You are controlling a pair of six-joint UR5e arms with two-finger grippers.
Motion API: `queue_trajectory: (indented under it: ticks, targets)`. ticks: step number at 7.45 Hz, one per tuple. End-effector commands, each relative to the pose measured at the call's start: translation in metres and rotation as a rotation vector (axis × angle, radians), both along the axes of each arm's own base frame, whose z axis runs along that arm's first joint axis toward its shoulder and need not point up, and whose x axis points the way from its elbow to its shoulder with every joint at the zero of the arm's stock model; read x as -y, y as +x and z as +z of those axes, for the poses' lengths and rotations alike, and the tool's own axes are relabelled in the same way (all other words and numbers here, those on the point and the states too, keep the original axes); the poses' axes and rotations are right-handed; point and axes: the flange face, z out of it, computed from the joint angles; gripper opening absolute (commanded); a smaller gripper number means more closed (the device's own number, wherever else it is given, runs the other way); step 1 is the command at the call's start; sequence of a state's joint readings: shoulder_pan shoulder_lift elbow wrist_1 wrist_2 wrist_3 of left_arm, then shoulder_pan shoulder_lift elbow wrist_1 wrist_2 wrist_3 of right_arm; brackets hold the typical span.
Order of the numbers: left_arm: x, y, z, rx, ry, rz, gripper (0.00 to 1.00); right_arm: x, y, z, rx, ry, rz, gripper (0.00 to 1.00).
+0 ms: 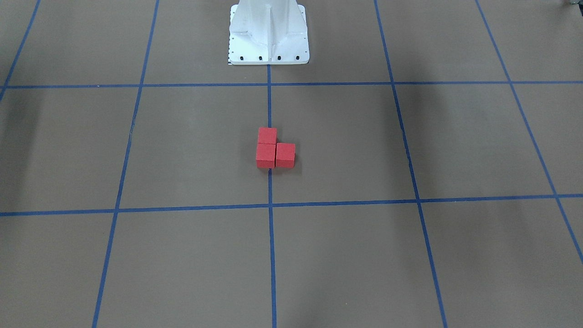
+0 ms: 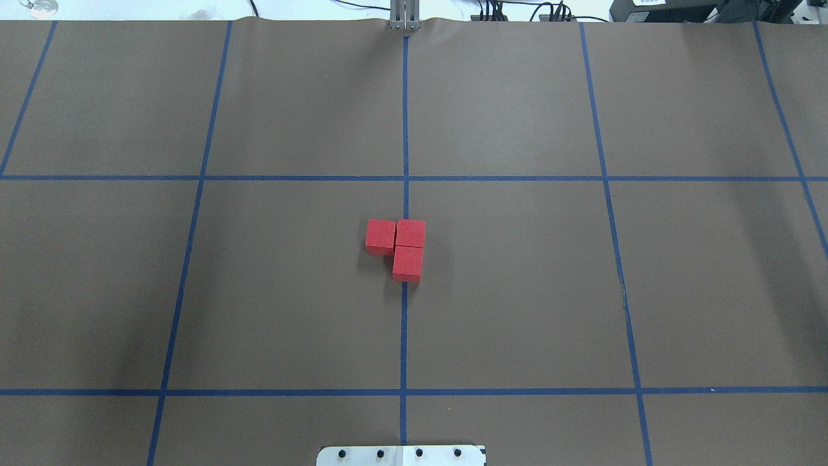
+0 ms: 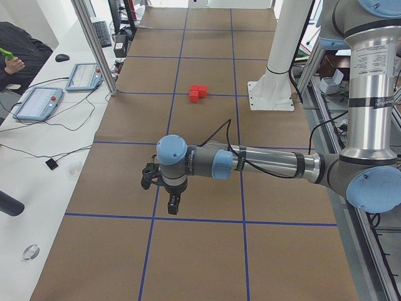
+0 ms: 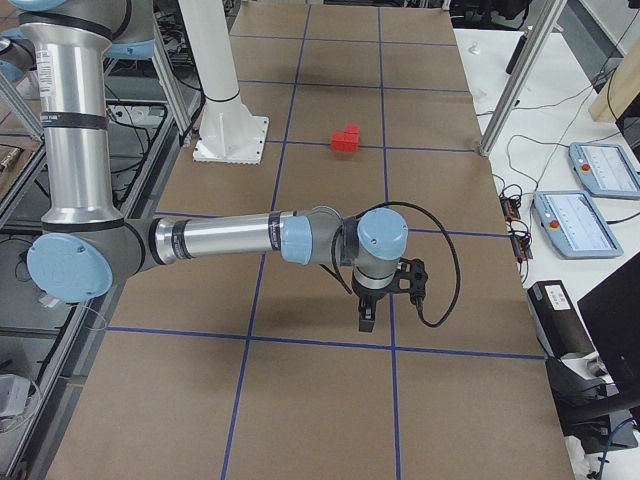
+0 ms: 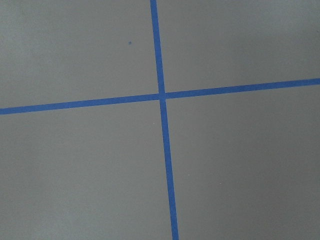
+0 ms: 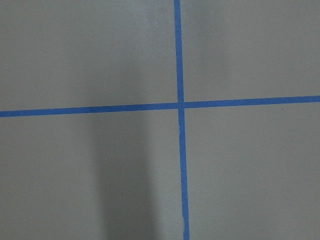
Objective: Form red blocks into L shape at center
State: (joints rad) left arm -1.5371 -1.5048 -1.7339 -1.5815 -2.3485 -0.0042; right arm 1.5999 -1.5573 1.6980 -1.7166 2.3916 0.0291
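Three red blocks sit touching in an L shape on the brown table, on the centre blue line: one (image 2: pixel 380 236) to the left of the corner block (image 2: pixel 411 233), one (image 2: pixel 407 264) nearer the robot. They also show in the front view (image 1: pixel 266 156) and in both side views (image 3: pixel 198 93) (image 4: pixel 346 139). My left gripper (image 3: pixel 173 204) hangs over the table's left end, far from the blocks; my right gripper (image 4: pixel 367 320) hangs over the right end. Both show only in side views, so I cannot tell whether they are open or shut. The wrist views show only paper and tape.
The white robot base (image 1: pixel 268 36) stands on my side of the blocks. Blue tape lines (image 2: pixel 404 323) grid the table. Tablets (image 3: pixel 37 103) (image 4: pixel 598 165), cables and aluminium posts (image 3: pixel 94 44) stand along the operators' side. A person (image 3: pixel 19 56) sits at the far left.
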Motion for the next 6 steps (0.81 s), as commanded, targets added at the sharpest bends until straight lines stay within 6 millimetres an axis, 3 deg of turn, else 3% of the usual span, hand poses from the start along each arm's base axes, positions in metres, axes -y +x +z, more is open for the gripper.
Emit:
queue_trajectory:
  ticks: [1,6]
  targets:
    - [0.0007,0.0007,0.0031,0.000,-0.005,0.001,1.00,0.0001,0.0000,-0.0002,0.000,0.001,0.000,0.99]
    - [0.0014,0.0008,0.0098,0.000,-0.011,0.001,1.00,-0.0004,-0.0008,0.0013,0.000,-0.003,-0.002,0.99]
